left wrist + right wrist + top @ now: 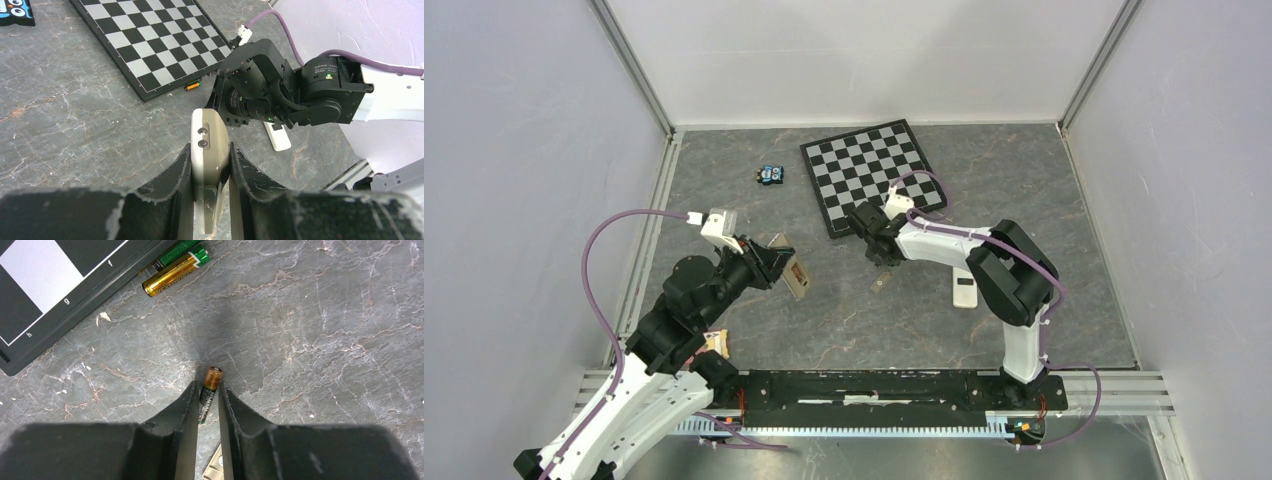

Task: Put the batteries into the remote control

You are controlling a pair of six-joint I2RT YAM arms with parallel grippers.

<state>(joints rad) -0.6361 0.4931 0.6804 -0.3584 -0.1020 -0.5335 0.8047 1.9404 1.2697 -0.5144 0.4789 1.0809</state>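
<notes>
From above, we see the left claw (782,268) closed on the remote control (797,277). It holds it off the table (724,195), well to the near-left of the chessboard (874,175), with a tan face showing. The right claw (881,258) hangs low just off the board's near edge. A white slab (965,290) lies near-right of the board and a small blue packet (771,175) sits just left of it. Nothing here is readable. Walls close in on the table's left, far and right edges. The widest bare stretch lies on the near side of the board.

In the left wrist view the remote stands edge-on with both fingers pressed flat to its sides. Two dark round dots sit on its end. This view shows the right arm's black wrist joints close behind it. A gold battery (192,86) is tucked against the board's near edge, unseen from above.

In the right wrist view the thin battery (209,392), dark with an orange end, sits between the fingertips. The jaws are nearly closed around it, but a sliver of gap shows on one side, so we cannot tell whether they pinch it. The board's edge reads "h", "g", "f". The gold battery has a green end, and a green battery (177,250) lies behind it. Their print is too small to read.
</notes>
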